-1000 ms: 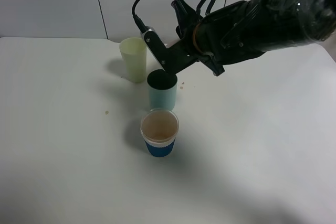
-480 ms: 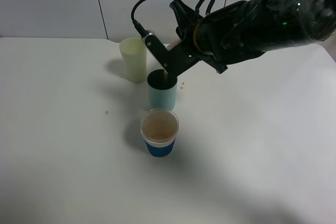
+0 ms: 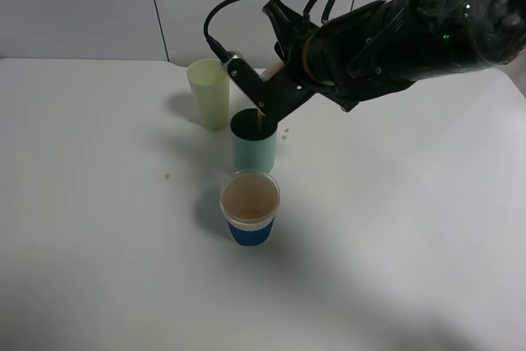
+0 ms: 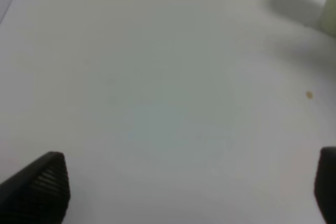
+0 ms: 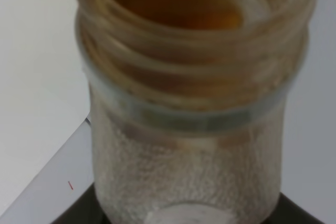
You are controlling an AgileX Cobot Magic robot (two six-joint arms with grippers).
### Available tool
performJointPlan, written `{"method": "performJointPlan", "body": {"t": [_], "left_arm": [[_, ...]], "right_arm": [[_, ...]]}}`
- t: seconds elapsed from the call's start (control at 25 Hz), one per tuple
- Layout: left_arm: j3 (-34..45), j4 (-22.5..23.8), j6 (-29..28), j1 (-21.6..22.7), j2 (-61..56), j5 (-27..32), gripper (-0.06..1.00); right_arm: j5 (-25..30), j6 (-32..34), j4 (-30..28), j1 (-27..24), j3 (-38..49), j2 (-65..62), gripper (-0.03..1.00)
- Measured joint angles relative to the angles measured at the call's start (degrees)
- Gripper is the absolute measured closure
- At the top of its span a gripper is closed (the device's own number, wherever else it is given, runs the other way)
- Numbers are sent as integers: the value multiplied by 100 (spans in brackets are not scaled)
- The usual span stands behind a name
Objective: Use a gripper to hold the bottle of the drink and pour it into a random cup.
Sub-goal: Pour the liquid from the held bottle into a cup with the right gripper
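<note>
Upper centre: right gripper [image 3: 296,62], clamped on the tilted bottle of the drink [image 5: 189,103], now drops a brown stream [image 3: 260,123] into the teal cup [image 3: 253,152], absent a second ago, so pouring looks underway.

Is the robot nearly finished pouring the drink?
Grabbing is done: the right gripper holds the bottle of the drink tipped over the teal cup. Pouring is under way, with brown liquid at the cup's rim. Amber drink shows inside the bottle, so more may be left to pour.
</note>
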Motion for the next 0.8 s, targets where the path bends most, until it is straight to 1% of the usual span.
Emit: {"method": "performJointPlan", "body": {"t": [0.6,0.8], "left_arm": [[0,31,0,0,0,0,1],[0,0,0,0,0,0,1]], "right_arm": [[91,-485,-45,117,0,0,61],[129,-509,-118,160,0,0,61]]}}
